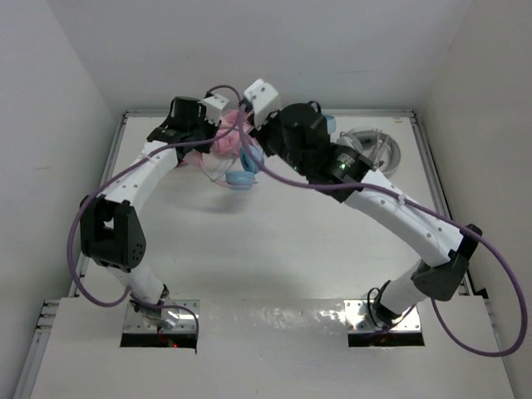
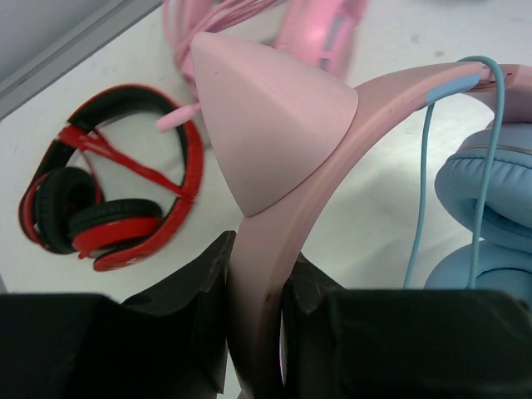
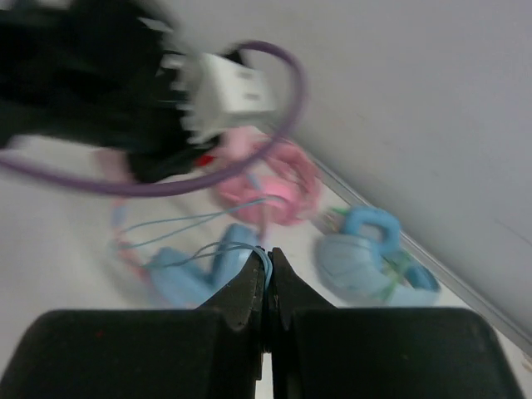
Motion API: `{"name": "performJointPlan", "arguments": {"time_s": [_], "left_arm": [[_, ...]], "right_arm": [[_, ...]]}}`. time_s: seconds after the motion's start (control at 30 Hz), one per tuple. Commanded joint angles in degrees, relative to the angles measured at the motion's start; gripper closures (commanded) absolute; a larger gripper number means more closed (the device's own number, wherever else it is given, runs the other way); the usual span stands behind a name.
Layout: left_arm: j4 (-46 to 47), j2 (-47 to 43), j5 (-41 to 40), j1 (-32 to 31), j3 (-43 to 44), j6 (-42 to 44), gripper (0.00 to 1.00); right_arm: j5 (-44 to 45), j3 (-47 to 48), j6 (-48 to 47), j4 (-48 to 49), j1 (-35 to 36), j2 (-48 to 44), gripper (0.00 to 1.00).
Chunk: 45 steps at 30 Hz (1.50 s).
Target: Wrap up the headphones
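My left gripper (image 2: 253,287) is clamped tight on the headphones (image 2: 266,125), gripping the smooth pink headband (image 2: 391,100). The padded blue earcups (image 2: 490,191) sit just to its right. My right gripper (image 3: 267,264) is pinched together on the thin blue cable (image 3: 208,249). Both arms reach far forward, bowed toward each other. Glossy red-and-black headphones (image 2: 108,191) lie ahead-left of my left fingers.

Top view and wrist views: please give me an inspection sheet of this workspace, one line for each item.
Surface: white table.
Job's things: headphones with pink band, held by both grippers.
Clutter: red pair, pink pair, blue pair lying on the table.
Grippers: left gripper shut on the band; right gripper shut on the thin cable.
Cables: purple arm cable loops in the air.
Surroundings: white walls.
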Motion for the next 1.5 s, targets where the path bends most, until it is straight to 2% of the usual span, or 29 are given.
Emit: {"name": "performJointPlan", "arguments": {"time_s": [0.0,0.03,0.23,0.5,0.77,0.93,1.0,1.13,1.3,1.47], "left_arm": [[1.2,-6.6,5.1,-1.0,0.6,1.4,1.00],[0.5,-7.3,5.4,-1.9,0.6,1.7,1.00],[-5.4,-9.8,6.9,-7.8,0.5,6.8,1.00],[-9.5,-12.3,10.2,-11.7,1.4,5.7,1.00],[-13.6,-13.6,14.1,-11.7,6.2,3.4,1.00],[-14.9,-13.7,15.6,-13.5,6.9,3.4,1.00],[-15.3,-13.6,15.8,-14.0,7.0,3.5,1.00],[-15.5,-13.5,15.7,-14.3,7.0,3.9,1.00],[-16.1,-13.1,15.5,-15.5,7.4,4.4,1.00],[-15.5,-12.1,14.8,-16.0,7.0,4.5,1.00]], "right_arm": [[2.5,0.4,2.8,1.6,-7.8,0.0,1.00],[1.6,0.1,3.6,1.7,-11.4,0.1,1.00],[-0.9,-1.7,6.9,4.3,-22.1,0.4,1.00],[-4.5,-7.5,12.6,5.6,-30.2,0.0,1.00],[-6.5,-16.0,16.4,10.1,-34.5,-2.8,1.00],[-12.3,-16.8,15.8,10.0,-34.9,-1.3,1.00],[-12.0,-17.2,16.3,10.4,-34.9,-1.3,1.00],[-9.7,-16.0,15.6,10.8,-34.9,-1.0,1.00],[-10.1,-9.9,14.8,7.6,-34.9,1.4,1.00],[-10.4,-7.6,14.9,7.7,-34.9,1.6,1.00]]}}
